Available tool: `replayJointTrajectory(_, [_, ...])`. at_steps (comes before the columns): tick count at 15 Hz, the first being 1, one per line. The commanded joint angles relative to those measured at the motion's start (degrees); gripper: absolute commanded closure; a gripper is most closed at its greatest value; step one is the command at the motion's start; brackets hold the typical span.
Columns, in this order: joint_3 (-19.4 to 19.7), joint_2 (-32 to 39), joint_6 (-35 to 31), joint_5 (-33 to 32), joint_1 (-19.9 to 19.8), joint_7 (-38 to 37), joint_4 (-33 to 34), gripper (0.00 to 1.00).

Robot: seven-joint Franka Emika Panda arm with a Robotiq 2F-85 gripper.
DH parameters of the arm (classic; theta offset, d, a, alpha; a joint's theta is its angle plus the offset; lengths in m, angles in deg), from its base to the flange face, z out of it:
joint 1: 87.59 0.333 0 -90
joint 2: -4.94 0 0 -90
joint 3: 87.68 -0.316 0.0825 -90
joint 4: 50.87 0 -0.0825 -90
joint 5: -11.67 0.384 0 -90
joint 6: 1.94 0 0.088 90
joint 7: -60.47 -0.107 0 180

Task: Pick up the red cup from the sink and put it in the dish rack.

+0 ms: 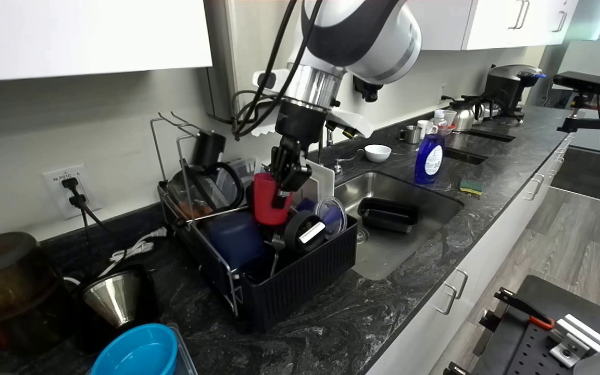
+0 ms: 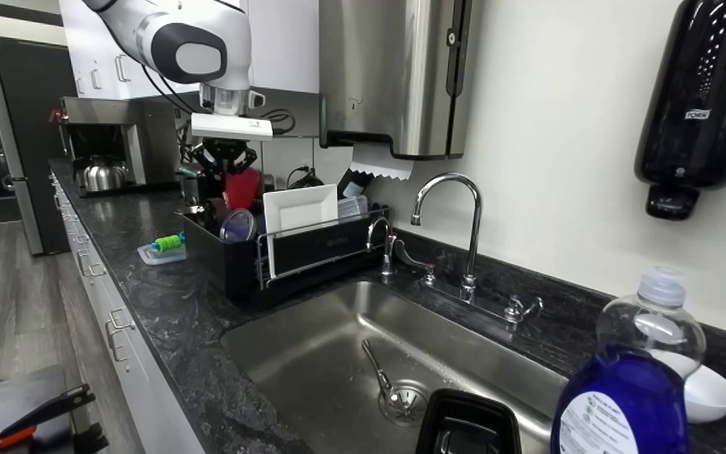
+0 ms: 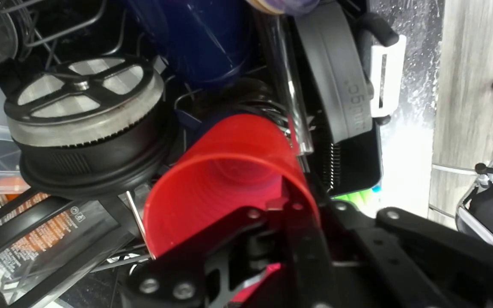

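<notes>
One stage looks left to you: the placing. The wrist view gazes down into the red cup; one finger of the gripper is inside, its partner outside, close together with the wall between, so you appear to have the cup grasped. The next move seems to call for settling the base on something firm, parting the fingers only a little, then backing straight out along the cup's axis — otherwise the inner finger could drag it over. The pads are too dark to read, and you cannot tell whether the metal handle beside the cup touches it.

In an exterior view you find the cup mouth up among the contents of the dish rack, clear of the sink, where a black tray sits. The cup hides the inner finger, and what its base bears on, if anything, can't be made out.

In an exterior view, with the white square plate at the rack's edge, you get less: the gripper covers part of the cup, and the rack's load hides its bottom. A long-handled utensil reaches the drain — its head is hard to make out — and the tray is cut off below.
</notes>
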Motion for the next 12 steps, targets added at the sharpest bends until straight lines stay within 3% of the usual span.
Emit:
replayJointTrajectory(1, [-0.80, -0.06, -2.12, -0.60, -0.70, 1.30, -1.45, 0.99])
replayJointTrajectory(2, [-0.78, -0.05, -1.95, -0.67, -0.72, 1.21, -1.43, 0.99])
replayJointTrajectory(3, [-0.76, -0.03, -1.86, -0.82, -0.74, 1.08, -1.42, 0.71])
replayJointTrajectory(5, [-0.75, 0.07, -1.69, -1.17, -0.77, 0.99, -1.57, 0.64])
replayJointTrajectory(12, [-0.79, 0.06, -1.53, -2.24, -0.79, 0.79, -2.51, 0.15])
